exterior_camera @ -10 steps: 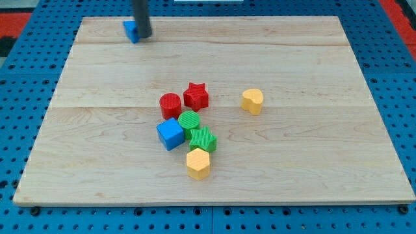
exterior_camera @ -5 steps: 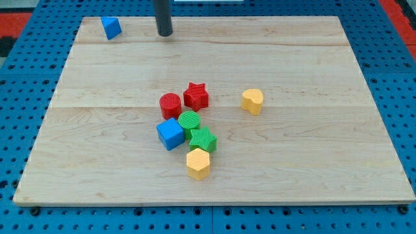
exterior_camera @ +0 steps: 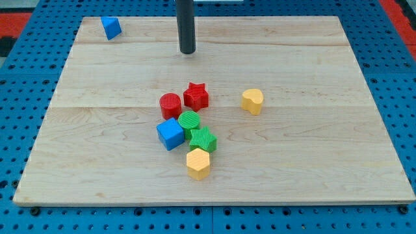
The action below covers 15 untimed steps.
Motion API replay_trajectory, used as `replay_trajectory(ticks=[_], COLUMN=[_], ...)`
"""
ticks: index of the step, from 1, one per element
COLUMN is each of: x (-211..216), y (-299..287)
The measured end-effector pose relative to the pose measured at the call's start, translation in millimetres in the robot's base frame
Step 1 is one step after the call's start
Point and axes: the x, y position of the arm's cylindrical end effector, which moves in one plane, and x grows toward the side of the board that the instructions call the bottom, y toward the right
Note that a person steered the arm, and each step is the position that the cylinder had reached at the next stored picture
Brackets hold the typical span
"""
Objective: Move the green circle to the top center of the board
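The green circle (exterior_camera: 189, 121) sits in a cluster near the board's middle. It touches the red cylinder (exterior_camera: 170, 104) above-left, the blue cube (exterior_camera: 170, 134) at lower left and a second green block (exterior_camera: 203, 139) at lower right. My tip (exterior_camera: 188, 51) is near the view's top, well above the cluster and apart from every block, roughly in line above the red star (exterior_camera: 196, 95).
A yellow hexagon (exterior_camera: 198, 163) lies just below the second green block. A yellow heart-like block (exterior_camera: 252, 101) stands alone to the right of the cluster. A small blue block (exterior_camera: 111, 27) sits at the board's top left corner.
My tip has moved right and down the view, away from the small blue block at the top left, which shifted left early on and now lies still. The cluster has not moved.
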Motion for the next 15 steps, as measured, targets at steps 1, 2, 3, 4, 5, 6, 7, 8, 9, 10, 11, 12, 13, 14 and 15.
replay_trajectory(ticks=[1, 2, 3, 4, 5, 6, 7, 8, 9, 10, 11, 12, 13, 14, 15], x=[45.7, 72.8, 100.9, 131.6, 161.0, 176.6, 189.8, 189.2, 176.8, 164.0, 158.1, 154.9, 133.9, 112.4, 88.7], y=[-0.8, -11.3, -24.7, -29.7, -29.7, -32.9, -29.6, 14.5, 35.1, 61.4, 95.8, 128.0, 125.7, 102.3, 71.7])
